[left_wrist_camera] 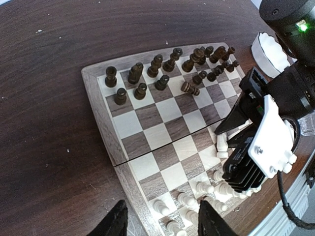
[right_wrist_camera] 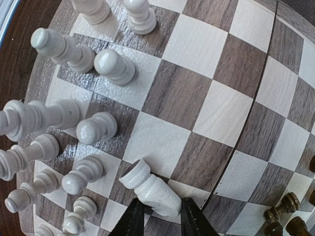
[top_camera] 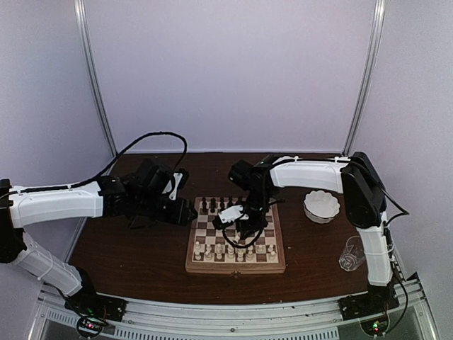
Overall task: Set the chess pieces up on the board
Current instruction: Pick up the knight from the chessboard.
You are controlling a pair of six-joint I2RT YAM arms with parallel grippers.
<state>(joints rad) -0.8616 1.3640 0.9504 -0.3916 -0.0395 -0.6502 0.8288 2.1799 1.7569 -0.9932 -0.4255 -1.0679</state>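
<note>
- A cream-white chess piece [right_wrist_camera: 150, 191], apparently a pawn, is seen at a tilt near the middle fold of the board [left_wrist_camera: 147, 115], on the white side. Its base is swung outward and its head end is not yet pinched.
- The right gripper [right_wrist_camera: 162, 219] is closing its two dark fingers on that end. Whether the base touches the wood cannot be told.
- Judged by its looks, the turned figurine is light, rigid and smooth, and likely to pivot or slip in a narrow pinch. A hold lower on the stem, near the waist, would seem to keep it upright for setting down.
- The other white pieces [right_wrist_camera: 106, 66] crowd the near rows, leaving little room beside them for the fingers.
- The dark pieces [left_wrist_camera: 157, 64] stand along the far rows, and one dark piece [left_wrist_camera: 189, 88] lies toppled just in front of them.
- The left gripper [left_wrist_camera: 162, 209] hovers over the board's left edge, its fingers half open with nothing between them.
- A white scalloped bowl [top_camera: 320, 205] and a clear glass [top_camera: 350, 253] sit on the dark table [top_camera: 141, 248], to the right of the board.
</note>
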